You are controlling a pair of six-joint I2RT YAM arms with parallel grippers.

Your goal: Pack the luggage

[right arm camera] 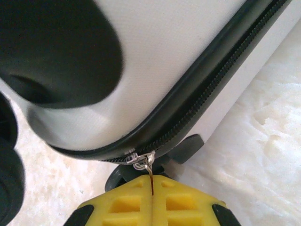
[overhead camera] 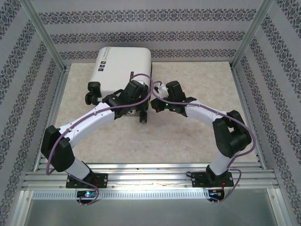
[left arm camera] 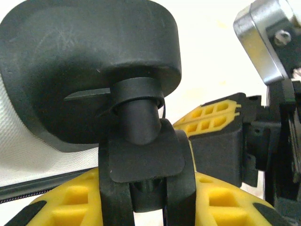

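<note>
Looking closer than overhead, wrist views show right gripper (right arm camera: 151, 184) pinching luggage (right arm camera: 183, 56) zipper pull (right arm camera: 145, 161), left gripper (left arm camera: 146, 205) clamping a caster (left arm camera: 141, 157).

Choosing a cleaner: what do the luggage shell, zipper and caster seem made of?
The luggage shell looks like hard white plastic, matte, with a fine weave-like texture. The zipper seems black fabric tape with small dark teeth; the zipper pull glints like silver metal. The caster looks like smooth black plastic, satin sheen, faint scuffs.

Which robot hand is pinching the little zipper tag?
The right gripper, its yellow fingers shut on the silver zipper pull; the left gripper straddles a black caster.
</note>
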